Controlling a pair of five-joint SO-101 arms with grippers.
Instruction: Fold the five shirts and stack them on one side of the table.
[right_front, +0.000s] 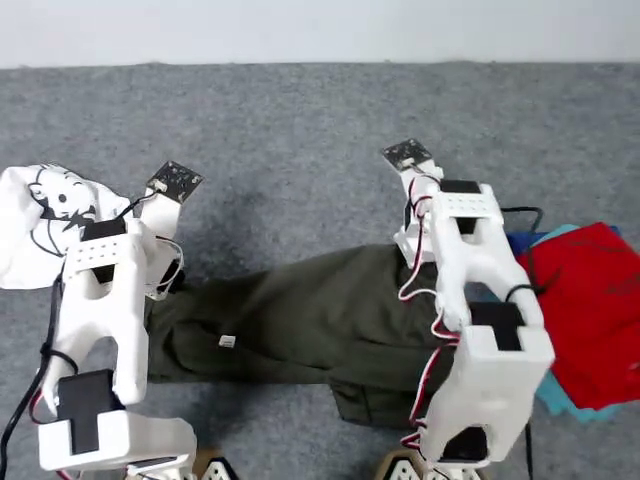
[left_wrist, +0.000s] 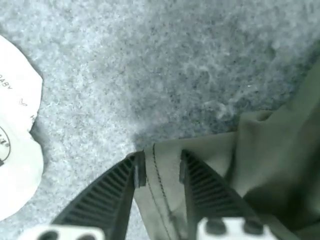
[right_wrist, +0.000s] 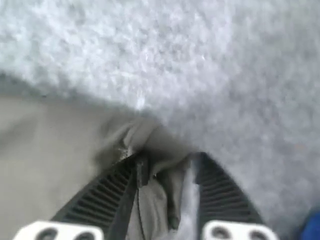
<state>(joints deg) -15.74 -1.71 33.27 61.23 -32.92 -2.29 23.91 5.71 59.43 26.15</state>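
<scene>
Here, left pincer (left_wrist: 159, 170) astride shirt (left_wrist: 260, 150) hem

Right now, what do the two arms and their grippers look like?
The left arm and right arm are blocky white plastic shells with black motor blocks at the joints. Red, white and black wires loop along them. Each wrist carries a small dark circuit board. The left gripper and right gripper have black, ribbed, tapering fingers.
</scene>
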